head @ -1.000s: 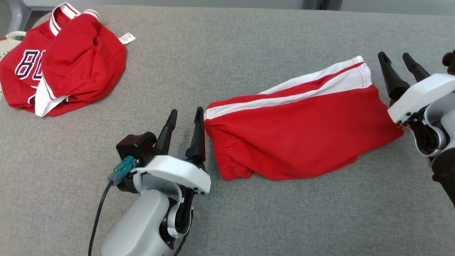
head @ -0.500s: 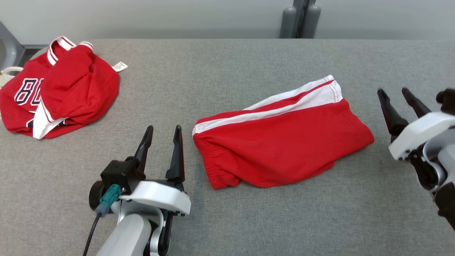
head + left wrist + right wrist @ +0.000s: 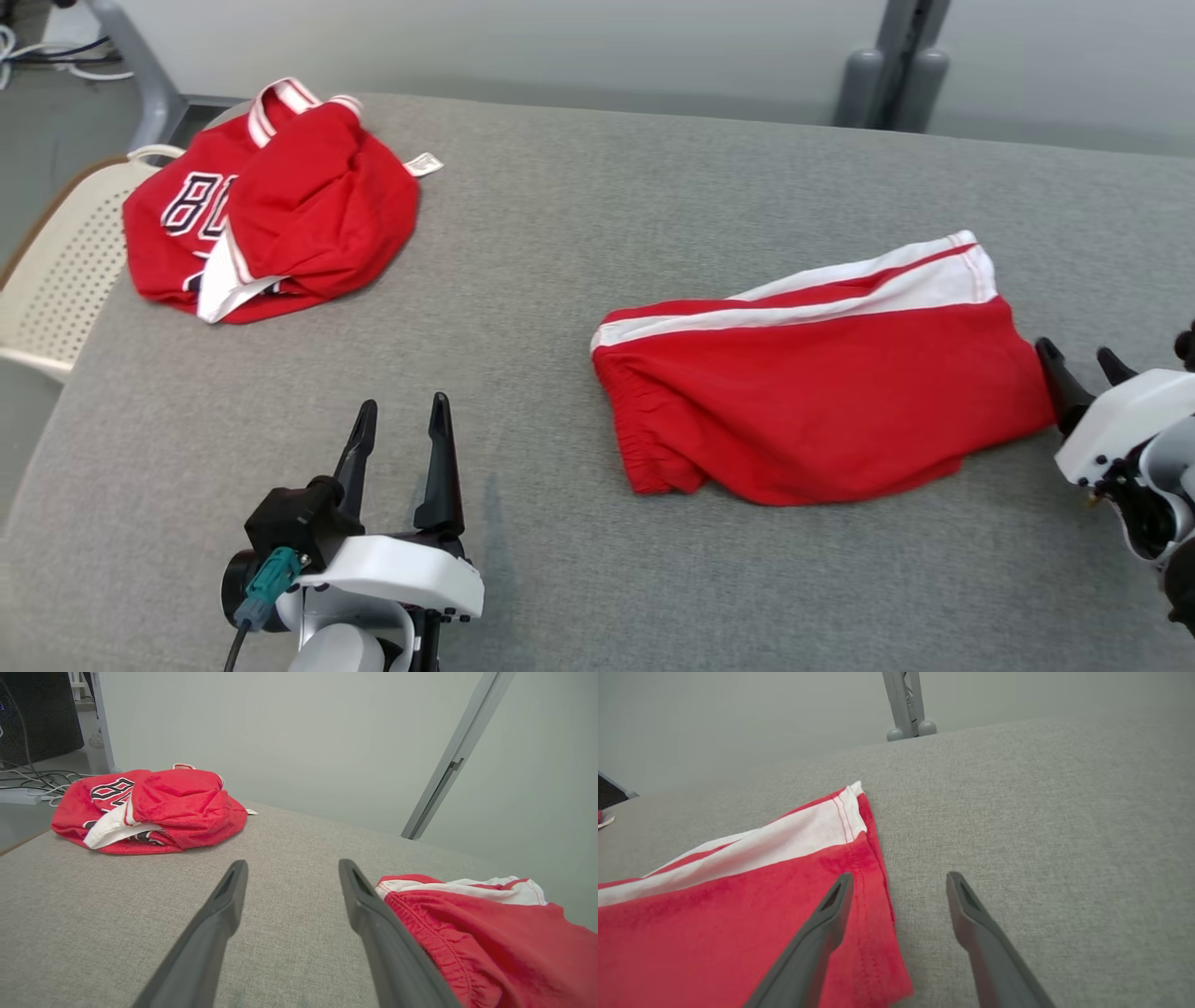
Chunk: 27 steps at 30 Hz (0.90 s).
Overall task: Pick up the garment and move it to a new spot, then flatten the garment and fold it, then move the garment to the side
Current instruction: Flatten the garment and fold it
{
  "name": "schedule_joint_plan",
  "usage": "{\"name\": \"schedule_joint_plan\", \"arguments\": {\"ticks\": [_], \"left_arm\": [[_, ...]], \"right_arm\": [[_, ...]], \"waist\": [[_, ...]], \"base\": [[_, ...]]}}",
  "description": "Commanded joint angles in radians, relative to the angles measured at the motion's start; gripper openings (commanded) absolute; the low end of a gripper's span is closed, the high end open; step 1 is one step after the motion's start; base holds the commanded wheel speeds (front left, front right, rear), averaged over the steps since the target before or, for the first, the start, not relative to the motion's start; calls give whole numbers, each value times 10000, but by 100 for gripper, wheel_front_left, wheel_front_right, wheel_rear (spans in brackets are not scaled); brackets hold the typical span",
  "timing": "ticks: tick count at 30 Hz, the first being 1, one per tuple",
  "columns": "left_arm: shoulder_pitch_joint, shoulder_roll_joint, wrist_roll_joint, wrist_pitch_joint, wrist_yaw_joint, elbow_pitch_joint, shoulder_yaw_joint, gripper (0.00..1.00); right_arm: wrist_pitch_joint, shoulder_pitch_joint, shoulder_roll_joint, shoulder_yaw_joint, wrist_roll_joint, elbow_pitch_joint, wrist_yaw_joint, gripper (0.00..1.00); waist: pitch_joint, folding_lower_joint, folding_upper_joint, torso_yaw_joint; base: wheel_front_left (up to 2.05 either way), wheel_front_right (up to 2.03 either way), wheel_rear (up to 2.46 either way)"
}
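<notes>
On grey table [image 3: 560,233], folded red shorts [image 3: 822,392], crumpled red jersey [image 3: 308,205]

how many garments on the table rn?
2. Shorts lie centre-right on the table; a bunched jersey sits at its far-left corner. The jersey heap may hide another piece.

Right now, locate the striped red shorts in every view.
Head view: red shorts lie right of centre.
Left wrist view: lower right corner.
Right wrist view: lower left, hem at centre.
Shared landmark: their white side stripe, along the far edge.
</notes>
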Motion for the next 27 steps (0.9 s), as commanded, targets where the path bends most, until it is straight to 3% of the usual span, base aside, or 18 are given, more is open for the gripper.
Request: {"name": "schedule_joint_plan", "arguments": {"ticks": [1,13,14,15,17,18,19,27], "left_arm": [[41,-29,106,-47,-94,-29,127,100],[37,-226,270,-48,-340,54,492,100],[35,-239,288,-48,-340,58,524,100],[32,-246,304,-48,-358,63,555,100],[27,-257,325,-48,-381,66,616,100],[28,-265,339,-48,-394,65,646,100],[35,-271,359,-48,-398,62,684,100],[91,-296,415,-48,-453,94,801,100]], "right_arm": [[302,-57,-33,-97,227,263,5,100],[2070,-177,347,-162,893,1058,5,100],[2121,-200,404,-133,903,1016,6,76],[2160,-208,450,-96,918,932,8,45],[2201,-223,469,19,863,743,16,27],[2171,-231,453,64,829,663,16,9],[2108,-243,438,96,815,626,14,0],[1280,-379,360,-11,977,288,14,0]], "waist": [[104,0,0,291],[248,0,0,637],[256,0,0,640],[267,0,0,640],[277,0,0,627],[278,0,0,611],[274,0,0,590],[179,0,0,263]], "base": [[0,0,0],[0,0,0],[0,0,0],[0,0,0],[0,0,0],[0,0,0],[0,0,0],[0,0,0]]}}
